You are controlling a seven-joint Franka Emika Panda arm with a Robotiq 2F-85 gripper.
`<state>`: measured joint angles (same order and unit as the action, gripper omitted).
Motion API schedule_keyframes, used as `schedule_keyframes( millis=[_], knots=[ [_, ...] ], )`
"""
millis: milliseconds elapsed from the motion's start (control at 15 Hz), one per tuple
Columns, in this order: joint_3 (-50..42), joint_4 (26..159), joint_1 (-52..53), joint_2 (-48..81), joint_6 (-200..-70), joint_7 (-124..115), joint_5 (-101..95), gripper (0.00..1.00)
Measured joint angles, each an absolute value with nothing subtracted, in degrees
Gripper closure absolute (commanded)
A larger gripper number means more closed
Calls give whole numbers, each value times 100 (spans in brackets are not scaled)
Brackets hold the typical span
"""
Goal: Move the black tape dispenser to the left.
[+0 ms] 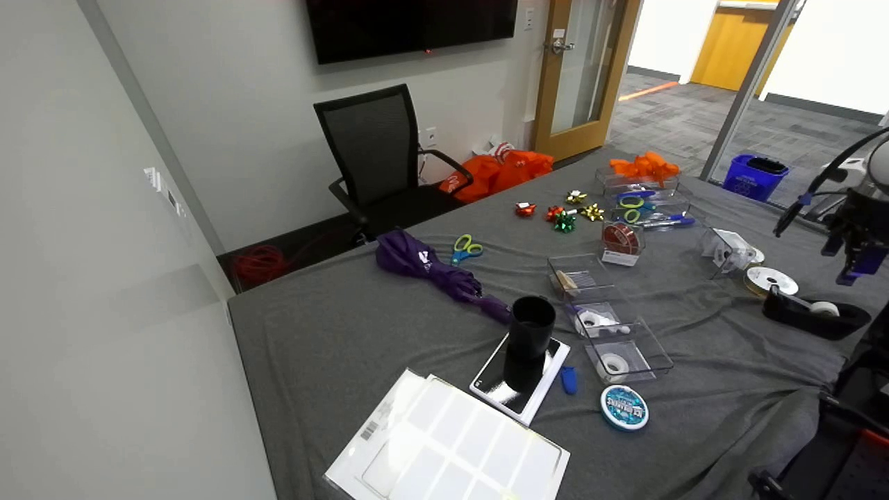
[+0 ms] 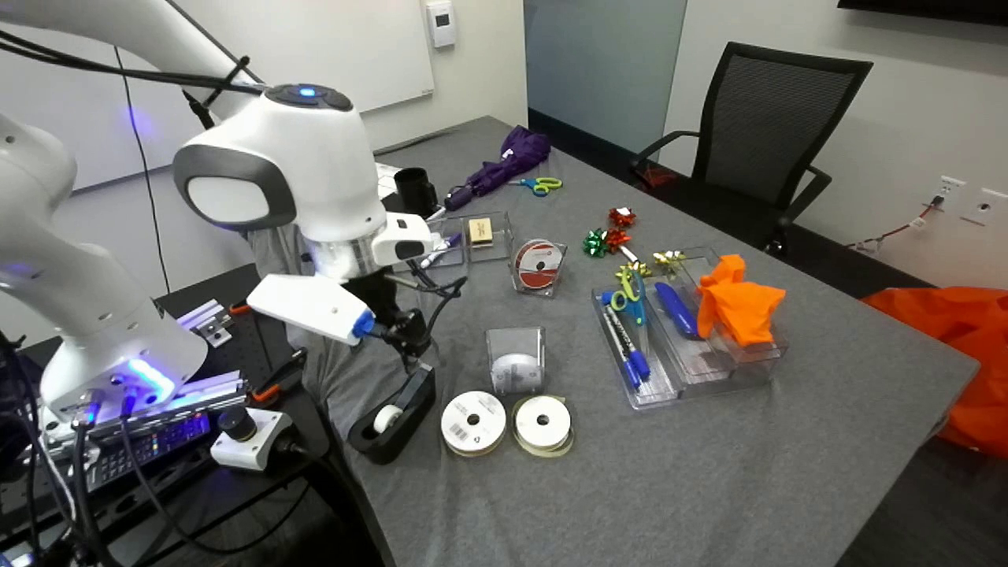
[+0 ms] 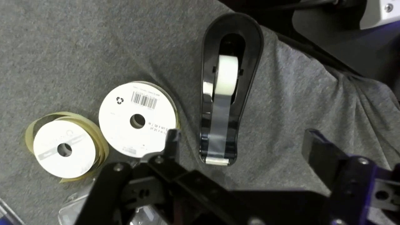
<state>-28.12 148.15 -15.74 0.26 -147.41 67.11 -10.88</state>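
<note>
The black tape dispenser (image 3: 245,84) lies on the grey cloth with a white tape roll in it. In the wrist view its narrow cutter end points towards my gripper. It (image 1: 809,321) (image 2: 408,424) also shows in both exterior views, near the table edge by the robot. My gripper (image 3: 243,135) is open with nothing between its fingers. It hangs above the table, near the dispenser's cutter end and not touching it. In the wrist view the cutter end appears between the fingertips, closer to the left finger. The gripper also shows in both exterior views (image 1: 837,261) (image 2: 413,350), partly hidden.
Two white ribbon spools (image 3: 147,115) (image 3: 73,137) lie beside the dispenser; the left finger overlaps the nearer one in the wrist view. A clear holder (image 2: 516,358) stands behind them. Clear trays (image 2: 685,370) hold markers and orange cloth. More clear trays (image 1: 611,333) stand further along.
</note>
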Motion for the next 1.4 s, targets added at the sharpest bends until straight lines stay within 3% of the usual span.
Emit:
schedule_keyframes(
  millis=[533, 1000, 1067, 1133, 1200, 1400],
  knots=[
    [-2254, 14351, -2316, 1573, -15312, 7729, -366, 0],
    [-1457, 14058, -3206, 2176, -15305, 8554, 462, 0],
    [-1390, 14043, -3306, 2208, -15305, 8662, 530, 3],
    [-1344, 14027, -3386, 2235, -15305, 8727, 556, 27],
    [-1309, 14002, -3451, 2267, -15307, 8763, 561, 28],
    [-1230, 13952, -3571, 2338, -15307, 8793, 562, 47]
  ],
)
